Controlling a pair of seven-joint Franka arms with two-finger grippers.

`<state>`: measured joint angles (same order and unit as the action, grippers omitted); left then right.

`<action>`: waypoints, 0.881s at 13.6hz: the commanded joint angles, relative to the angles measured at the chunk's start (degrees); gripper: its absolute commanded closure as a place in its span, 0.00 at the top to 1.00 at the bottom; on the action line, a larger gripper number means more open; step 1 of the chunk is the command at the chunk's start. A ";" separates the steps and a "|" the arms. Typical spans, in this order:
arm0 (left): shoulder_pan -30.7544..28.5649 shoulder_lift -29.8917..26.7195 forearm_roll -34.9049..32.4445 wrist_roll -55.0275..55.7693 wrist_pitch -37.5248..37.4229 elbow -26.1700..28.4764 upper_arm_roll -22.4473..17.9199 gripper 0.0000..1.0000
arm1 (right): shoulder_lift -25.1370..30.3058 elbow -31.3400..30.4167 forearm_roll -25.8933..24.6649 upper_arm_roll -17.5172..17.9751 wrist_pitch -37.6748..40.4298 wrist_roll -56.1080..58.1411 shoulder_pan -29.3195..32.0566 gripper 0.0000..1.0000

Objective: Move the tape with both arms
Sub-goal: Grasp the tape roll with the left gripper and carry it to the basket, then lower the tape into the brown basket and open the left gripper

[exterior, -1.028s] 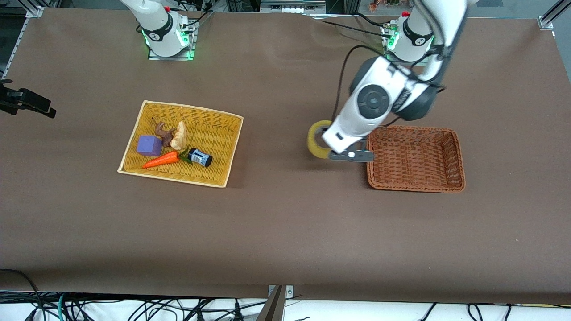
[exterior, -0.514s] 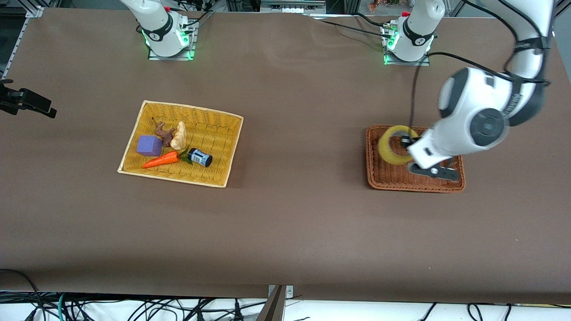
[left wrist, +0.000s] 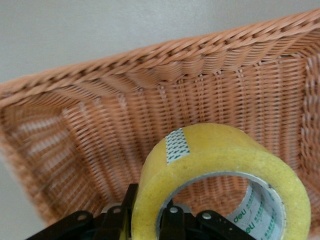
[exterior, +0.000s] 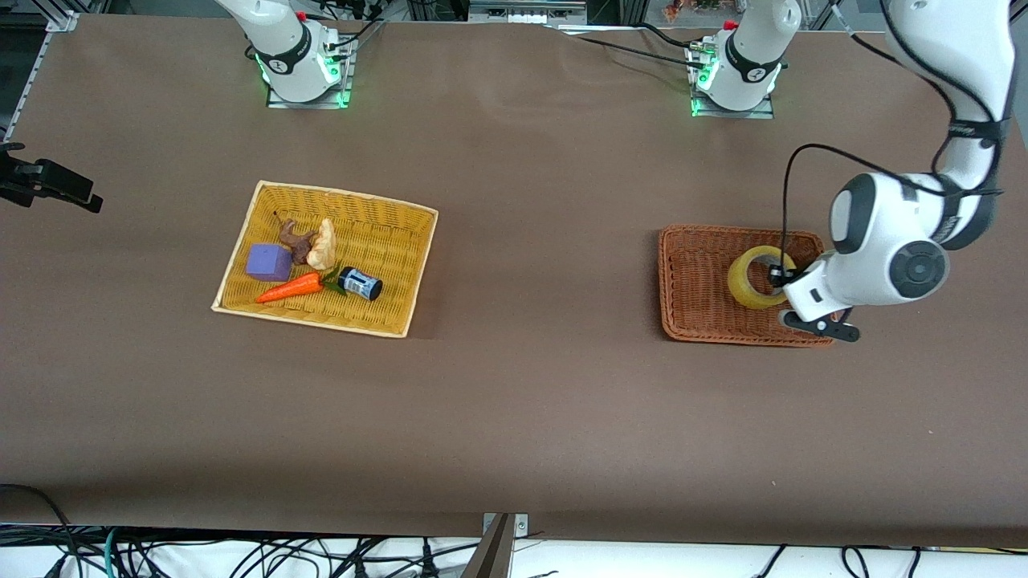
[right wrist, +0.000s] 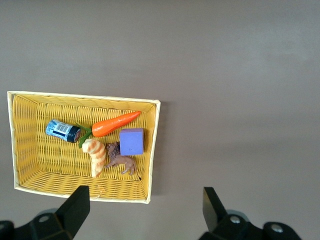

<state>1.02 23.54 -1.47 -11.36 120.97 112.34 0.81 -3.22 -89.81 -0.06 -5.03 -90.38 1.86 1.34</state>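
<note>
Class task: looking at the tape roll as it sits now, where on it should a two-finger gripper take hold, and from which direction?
Grip the tape across its ring wall, one finger inside the core and one outside, as the left gripper does now. Come from above: the brown basket walls block the sides.

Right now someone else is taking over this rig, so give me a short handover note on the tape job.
Left gripper: shut on the tape, one finger through the core, held over the brown basket at the left arm's end of the table.
Right gripper: open, holding nothing, waiting high over the bare table beside the yellow basket.
Done: the tape is out of the yellow basket and over the brown one.
Left: lower it, release, and pull the left arm out.
</note>
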 commanded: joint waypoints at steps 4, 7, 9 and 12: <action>0.12 2.31 -1.61 -0.33 6.30 1.48 0.24 1.00 | 0.41 -0.10 0.24 0.02 0.64 0.51 0.06 1.00; 0.38 -2.77 -1.52 -0.42 0.17 -0.27 0.59 1.00 | 0.41 -0.10 0.24 0.02 0.56 0.51 0.06 1.00; 0.74 -8.31 -1.09 0.28 -6.41 -2.38 2.69 1.00 | 0.41 -0.10 0.24 0.02 0.56 0.51 0.15 1.00; 0.83 -16.31 -0.73 0.46 -14.95 -7.02 4.19 1.00 | 0.41 -0.10 0.24 0.02 0.56 0.51 0.06 1.00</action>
<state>1.68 12.94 -1.48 -11.27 110.78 106.83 4.25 -3.25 -89.81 -0.06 -5.03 -90.37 1.86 1.37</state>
